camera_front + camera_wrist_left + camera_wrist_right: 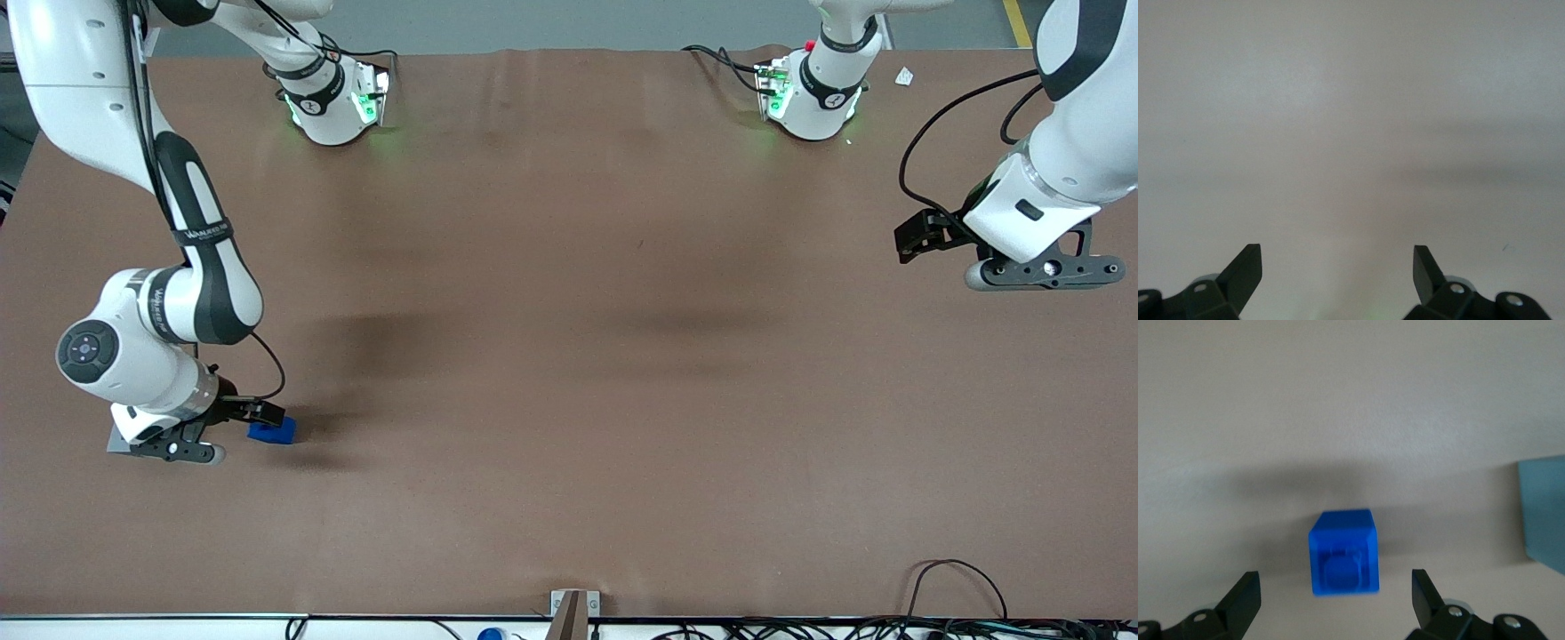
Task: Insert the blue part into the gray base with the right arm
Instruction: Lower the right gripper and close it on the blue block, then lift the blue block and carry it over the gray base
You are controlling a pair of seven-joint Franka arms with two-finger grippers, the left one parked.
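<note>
The blue part (pixel 272 432) lies on the brown table near the working arm's end, its raised stub facing the wrist camera (pixel 1343 553). My right arm's gripper (pixel 264 412) hangs low just over it. In the right wrist view the gripper (pixel 1335 575) is open, with one black finger on each side of the part and a clear gap to both, touching neither. The gray base (pixel 1543 515) shows only as an edge beside the part. In the front view only a gray corner of it (pixel 116 442) shows under my wrist.
The brown table mat (pixel 569 373) stretches toward the parked arm's end. The two arm bases (pixel 338 102) (pixel 813 93) stand at the edge farthest from the front camera. Cables (pixel 956 591) and a small bracket (pixel 573 609) lie along the nearest edge.
</note>
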